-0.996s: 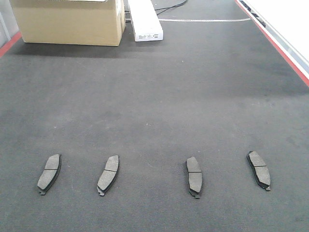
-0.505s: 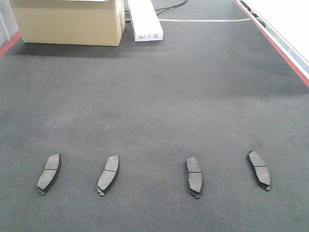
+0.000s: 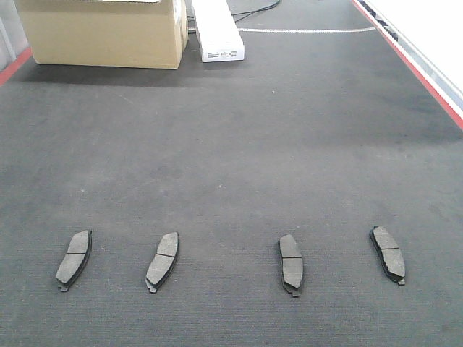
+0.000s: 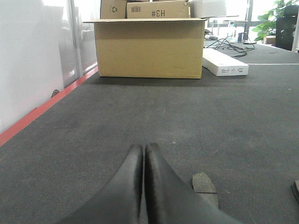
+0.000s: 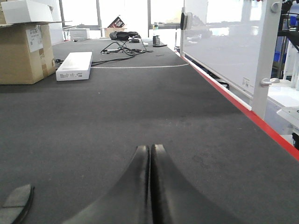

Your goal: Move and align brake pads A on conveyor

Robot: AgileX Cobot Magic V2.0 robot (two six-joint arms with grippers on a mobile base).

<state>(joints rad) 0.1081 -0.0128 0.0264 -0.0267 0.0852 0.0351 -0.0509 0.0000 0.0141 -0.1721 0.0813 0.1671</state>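
Observation:
Several dark grey brake pads lie in a row across the near part of the conveyor [image 3: 239,144]: one at the far left [image 3: 74,258], one left of centre [image 3: 163,260], one right of centre [image 3: 291,263] and one at the far right [image 3: 388,253]. Neither gripper shows in the front view. In the left wrist view my left gripper [image 4: 143,148] is shut and empty well above the belt, with a brake pad [image 4: 204,186] close to its right. In the right wrist view my right gripper [image 5: 151,148] is shut and empty, with a brake pad [image 5: 15,204] at the lower left.
A cardboard box [image 3: 101,32] and a long white box [image 3: 215,29] stand at the far end of the belt. Red strips run along the belt's left edge [image 4: 42,109] and right edge [image 3: 416,72]. A white panel [image 5: 219,46] rises beyond the right edge.

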